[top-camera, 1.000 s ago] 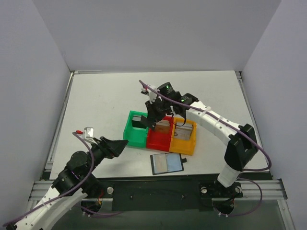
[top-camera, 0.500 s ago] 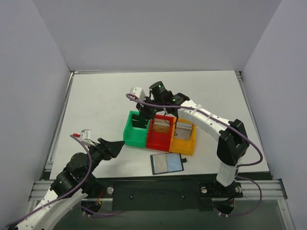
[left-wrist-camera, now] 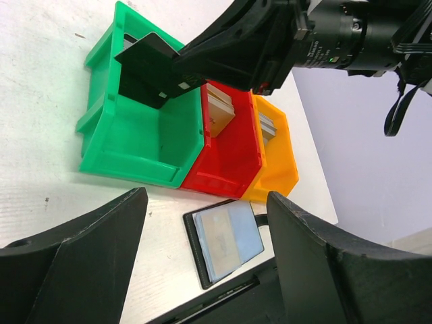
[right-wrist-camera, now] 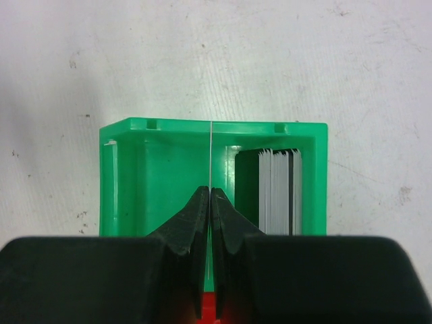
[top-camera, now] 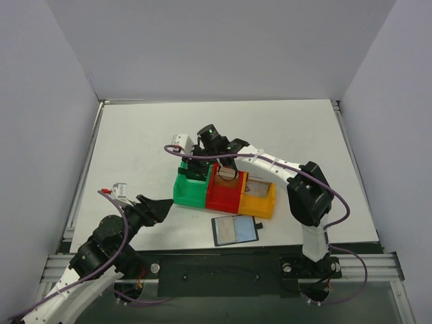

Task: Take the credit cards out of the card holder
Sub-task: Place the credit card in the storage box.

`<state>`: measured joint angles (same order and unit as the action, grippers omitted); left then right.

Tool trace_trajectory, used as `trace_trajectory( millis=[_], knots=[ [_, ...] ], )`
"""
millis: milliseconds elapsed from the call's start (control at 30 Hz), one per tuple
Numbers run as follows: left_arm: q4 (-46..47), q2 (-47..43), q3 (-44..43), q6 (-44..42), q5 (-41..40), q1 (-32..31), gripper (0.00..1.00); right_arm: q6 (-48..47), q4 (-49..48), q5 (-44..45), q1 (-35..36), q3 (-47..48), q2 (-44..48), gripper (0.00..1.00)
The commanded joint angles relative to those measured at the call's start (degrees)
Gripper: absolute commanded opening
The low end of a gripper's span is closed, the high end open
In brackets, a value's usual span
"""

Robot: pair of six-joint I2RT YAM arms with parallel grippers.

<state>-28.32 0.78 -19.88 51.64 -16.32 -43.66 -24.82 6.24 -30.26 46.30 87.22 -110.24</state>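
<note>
Over the green box of the green-red-orange plastic card holder [top-camera: 191, 196], your right fingers [right-wrist-camera: 198, 210] pinch one thin dark card [left-wrist-camera: 150, 70] edge-on. A stack of grey cards [right-wrist-camera: 277, 190] stands inside that box. Your left fingers [left-wrist-camera: 88, 260] are spread wide toward the holder. A black-bordered card [top-camera: 235, 230] lies flat by the near edge.

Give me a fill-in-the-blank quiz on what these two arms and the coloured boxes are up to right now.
1. In the holder, the right tool pinches a dark card over the ___ box.
2. The left tool stands ___, holding nothing.
3. Flat on the table lies ___ card.

Missing words: green; open; one.
</note>
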Motion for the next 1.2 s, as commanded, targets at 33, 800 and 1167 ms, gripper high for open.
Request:
trace_trajectory(
  millis=[33,800,1167],
  knots=[
    [-0.60,-0.16,-2.44,-1.19,-0.56,0.15,0.82,-1.55,-2.81,1.16,0.63,0.49,-1.82,0.00],
    [0.19,0.28,-1.13,-0.75,-0.12,0.24,0.81,-3.39,-6.42,2.14,-0.60,-5.92,4.15,0.00],
    [0.89,0.45,-0.69,-0.66,0.14,0.24,0.81,-5.59,13.87,2.93,-0.34,6.99,1.43,0.00]
  ],
)
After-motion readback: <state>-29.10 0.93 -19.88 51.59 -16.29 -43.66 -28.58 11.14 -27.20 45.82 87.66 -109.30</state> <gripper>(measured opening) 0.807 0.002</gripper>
